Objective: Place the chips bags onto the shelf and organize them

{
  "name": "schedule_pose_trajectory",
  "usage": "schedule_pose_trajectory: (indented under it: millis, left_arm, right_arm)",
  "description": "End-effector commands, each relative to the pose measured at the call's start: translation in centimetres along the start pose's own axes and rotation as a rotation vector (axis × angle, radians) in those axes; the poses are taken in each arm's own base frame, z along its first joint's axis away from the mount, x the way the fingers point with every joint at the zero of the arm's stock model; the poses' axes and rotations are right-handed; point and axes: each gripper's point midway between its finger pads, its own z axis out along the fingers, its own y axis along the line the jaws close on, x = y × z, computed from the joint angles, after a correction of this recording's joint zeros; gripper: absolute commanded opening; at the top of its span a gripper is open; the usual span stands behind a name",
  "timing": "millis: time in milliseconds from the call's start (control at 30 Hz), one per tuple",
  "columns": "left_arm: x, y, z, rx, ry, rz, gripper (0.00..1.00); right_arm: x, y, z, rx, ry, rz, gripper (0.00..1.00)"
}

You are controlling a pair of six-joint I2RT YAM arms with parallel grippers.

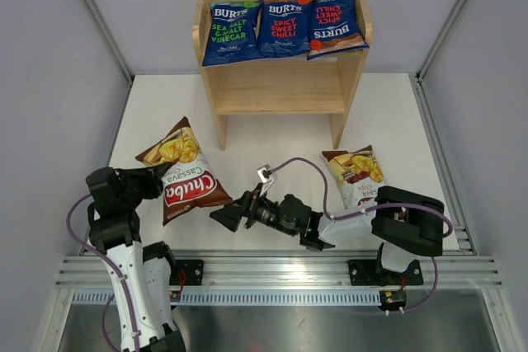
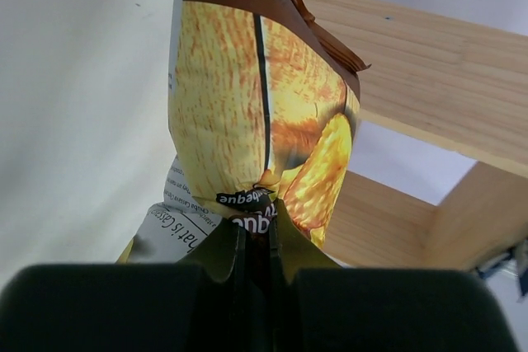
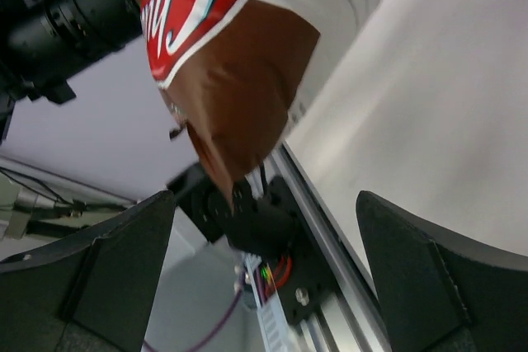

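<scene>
The wooden shelf [image 1: 280,88] stands at the far middle, with three blue Burts bags [image 1: 285,24] lying side by side on its top tier. My left gripper [image 1: 158,177] is shut on the edge of a brown-and-white Chuba bag [image 1: 183,177] and holds it up off the table. In the left wrist view the bag [image 2: 256,96] is pinched between the fingers [image 2: 216,245], with the shelf [image 2: 429,80] behind it. My right gripper [image 1: 229,215] is open and empty, just right of that bag's lower corner [image 3: 239,80]. The second Chuba bag [image 1: 356,175] lies flat at the right.
The shelf's lower tier [image 1: 276,88] holds nothing. The aluminium rail [image 1: 272,274] runs along the near edge. Grey walls [image 1: 49,80] close in both sides. The right arm's base [image 1: 408,224] sits close to the second Chuba bag.
</scene>
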Motion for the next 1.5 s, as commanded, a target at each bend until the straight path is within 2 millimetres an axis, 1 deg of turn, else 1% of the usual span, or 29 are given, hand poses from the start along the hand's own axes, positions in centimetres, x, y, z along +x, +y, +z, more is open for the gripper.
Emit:
schedule_pose_trajectory:
  millis: [0,33,100,133,267,333,367,500,533,600,633,667,733,767,833,867,933,967,1000,1033,1067,1100,1133,1167,1200,1267,1300,1333,1467]
  left_arm:
    - [1.7,-4.0,-2.4,0.087,0.069,-0.090,0.00]
    - [2.0,-4.5,-2.8,0.096,0.078,-0.090,0.00]
    - [2.2,-4.6,-3.2,0.087,0.080,-0.092,0.00]
    - [2.3,-4.8,-3.5,0.095,0.076,-0.087,0.00]
    - [3.0,-4.4,-4.2,0.091,0.091,-0.110,0.00]
    - [3.5,-4.3,-4.5,0.094,0.115,-0.115,0.00]
    - [3.7,-4.3,-4.5,0.095,0.124,-0.115,0.00]
    - [4.5,-4.3,-4.9,0.103,0.157,-0.105,0.00]
    - [4.7,-4.3,-5.1,0.105,0.167,-0.102,0.00]
    - [5.1,-4.0,-5.3,0.098,0.180,-0.099,0.00]
    - [5.2,-3.9,-5.4,0.101,0.182,-0.091,0.00]
    - [5.2,-3.9,-5.4,0.106,0.181,-0.083,0.00]
    - [5.2,-3.8,-5.0,0.118,0.183,-0.055,0.00]
    - [5.1,-4.1,-4.8,0.143,0.183,-0.035,0.00]
    - [5.1,-3.8,-4.5,0.153,0.183,-0.005,0.00]
    - [5.1,-3.9,-4.6,0.165,0.178,0.010,0.00]
    - [4.9,-4.4,-5.1,0.192,0.151,0.058,0.01]
    - [4.9,-4.7,-5.4,0.203,0.142,0.078,0.07]
    - [4.9,-5.0,-5.7,0.215,0.134,0.099,0.11]
    - [4.7,-5.2,-5.9,0.228,0.113,0.130,0.19]
    - [4.8,-5.8,-6.4,0.246,0.105,0.150,0.29]
    - [4.9,-6.0,-6.6,0.255,0.105,0.166,0.35]
    - [4.9,-6.1,-6.7,0.263,0.100,0.182,0.39]
    - [4.9,-6.2,-6.8,0.272,0.100,0.190,0.43]
    - [5.0,-6.4,-6.9,0.282,0.105,0.197,0.49]
    - [5.3,-6.6,-6.8,0.306,0.121,0.207,0.55]
    - [5.3,-6.1,-6.3,0.299,0.130,0.203,0.59]
    - [5.4,-6.0,-6.3,0.301,0.136,0.203,0.61]
    - [5.4,-5.2,-5.8,0.293,0.143,0.206,0.63]
  right_arm:
    - [-5.8,5.6,3.0,-0.136,-0.248,-0.021,0.99]
    - [-6.6,6.6,3.7,-0.150,-0.269,-0.041,0.99]
    - [-6.9,6.6,4.4,-0.121,-0.272,-0.066,1.00]
    - [-7.7,7.6,4.9,-0.130,-0.288,-0.072,0.99]
    - [-7.9,6.3,6.7,-0.030,-0.286,-0.049,1.00]
    - [-7.9,6.3,7.3,-0.013,-0.284,-0.024,0.99]
    - [-7.7,5.6,7.6,0.012,-0.284,-0.012,0.99]
    - [-7.9,5.2,7.8,0.030,-0.323,0.020,0.99]
    - [-8.3,5.7,7.8,0.008,-0.338,0.027,0.97]
    - [-8.2,6.3,7.9,-0.023,-0.334,0.008,0.92]
    - [-8.6,7.0,7.8,-0.052,-0.346,0.004,0.85]
    - [-8.3,7.6,7.7,-0.083,-0.329,-0.012,0.79]
    - [-8.3,8.3,7.4,-0.122,-0.327,-0.055,0.71]
    - [-8.2,8.8,7.1,-0.149,-0.312,-0.075,0.63]
    - [-7.8,9.0,6.3,-0.177,-0.303,-0.141,0.55]
    - [-7.8,9.3,5.9,-0.196,-0.296,-0.163,0.48]
    - [-7.3,8.8,5.2,-0.198,-0.284,-0.215,0.42]
    - [-7.2,9.2,4.8,-0.217,-0.277,-0.233,0.39]
    - [-7.1,9.2,4.6,-0.223,-0.272,-0.262,0.33]
    - [-6.7,9.1,4.2,-0.230,-0.260,-0.282,0.30]
    - [-6.5,9.6,3.9,-0.257,-0.244,-0.301,0.25]
    - [-6.4,9.6,3.7,-0.263,-0.240,-0.324,0.20]
    - [-6.2,9.4,3.5,-0.263,-0.231,-0.331,0.18]
    - [-6.2,9.7,3.2,-0.276,-0.227,-0.339,0.14]
    - [-6.2,9.8,3.1,-0.282,-0.225,-0.358,0.13]
    - [-6.0,10.1,2.9,-0.296,-0.217,-0.368,0.06]
    - [-6.1,10.1,2.9,-0.298,-0.218,-0.388,0.04]
    - [-6.0,10.0,2.9,-0.292,-0.213,-0.389,0.00]
    - [-6.3,9.9,2.7,-0.284,-0.218,-0.419,0.00]
